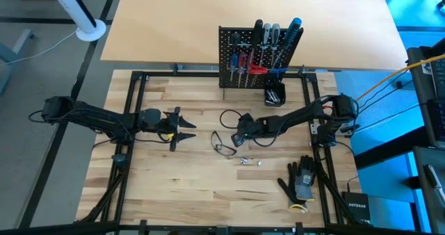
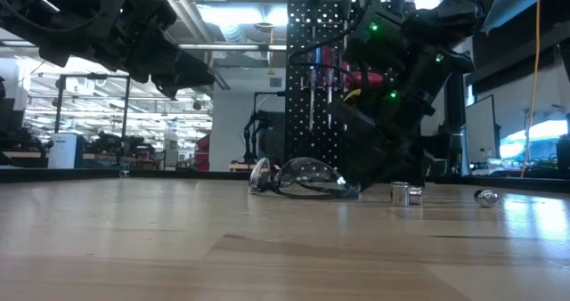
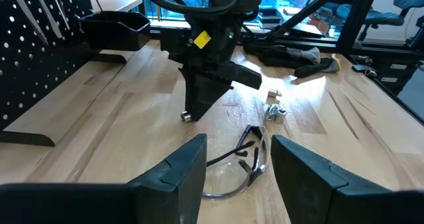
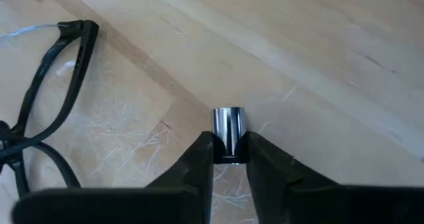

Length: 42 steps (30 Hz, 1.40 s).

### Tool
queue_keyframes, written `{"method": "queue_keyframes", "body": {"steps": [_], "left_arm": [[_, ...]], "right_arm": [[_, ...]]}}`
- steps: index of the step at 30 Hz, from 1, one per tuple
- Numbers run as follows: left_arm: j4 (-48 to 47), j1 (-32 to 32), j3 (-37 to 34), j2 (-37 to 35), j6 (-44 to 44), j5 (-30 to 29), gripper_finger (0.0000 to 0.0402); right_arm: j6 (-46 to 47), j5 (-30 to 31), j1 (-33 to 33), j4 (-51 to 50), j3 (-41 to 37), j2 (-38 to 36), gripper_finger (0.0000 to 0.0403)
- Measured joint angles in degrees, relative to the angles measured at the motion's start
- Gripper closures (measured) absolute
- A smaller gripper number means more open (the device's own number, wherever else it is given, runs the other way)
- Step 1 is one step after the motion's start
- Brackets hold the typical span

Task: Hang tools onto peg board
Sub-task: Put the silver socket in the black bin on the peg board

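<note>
Most screwdrivers already hang on the peg board, upper centre of the overhead frame. My right gripper, mid-frame, is clenched on a small metal socket, I think; other bits remain loose. My left gripper waits open, centre-left.

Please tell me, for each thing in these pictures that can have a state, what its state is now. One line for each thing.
Right gripper: low at the table, fingers closed on a small metal cylinder.
Left gripper: open, empty, above the table.
Safety glasses: lying on the table, temples folded.
Peg board: upright, several screwdrivers hung on it.
Black gloves: lying flat on the table.
Loose metal pieces: lying on the table, not held.
</note>
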Motion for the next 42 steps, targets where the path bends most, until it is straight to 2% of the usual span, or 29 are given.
{"method": "queue_keyframes", "body": {"steps": [4, 9, 12, 17, 26, 31, 34, 42], "left_arm": [[0.00, 0.00, 0.00, 0.00, 0.00, 0.00, 0.0243], [0.00, 0.00, 0.00, 0.00, 0.00, 0.01, 0.0243], [0.00, 0.00, 0.00, 0.00, 0.00, 0.01, 0.0243], [0.00, 0.00, 0.00, 0.00, 0.00, 0.02, 0.0243], [0.00, 0.00, 0.00, 0.00, -0.02, 0.01, 0.0243], [0.03, 0.00, 0.00, 0.00, -0.35, 0.02, 0.0243], [0.01, 0.00, 0.00, 0.00, -0.28, 0.02, 0.0243], [-0.01, 0.00, 0.00, 0.00, -0.20, 0.01, 0.0243]], "right_arm": [[-0.48, -0.09, 0.00, 0.02, 0.00, 0.02, 0.0343], [-1.62, -0.11, -0.01, 0.02, -0.03, -0.22, 0.0323], [-3.09, -0.02, 0.32, -0.52, -0.17, -1.67, 0.0326], [-4.59, 5.67, 1.88, -2.83, -0.24, -8.10, 0.0335], [-4.62, 13.16, 2.78, -17.07, -0.22, -23.56, 0.0322], [-3.15, 20.54, 2.68, -27.13, -0.20, -32.22, 0.0321], [-1.57, 22.42, 1.49, -32.66, -0.20, -35.99, 0.0321], [-1.78, 22.59, -5.34, -41.05, -0.18, -38.03, 0.0320]]}}
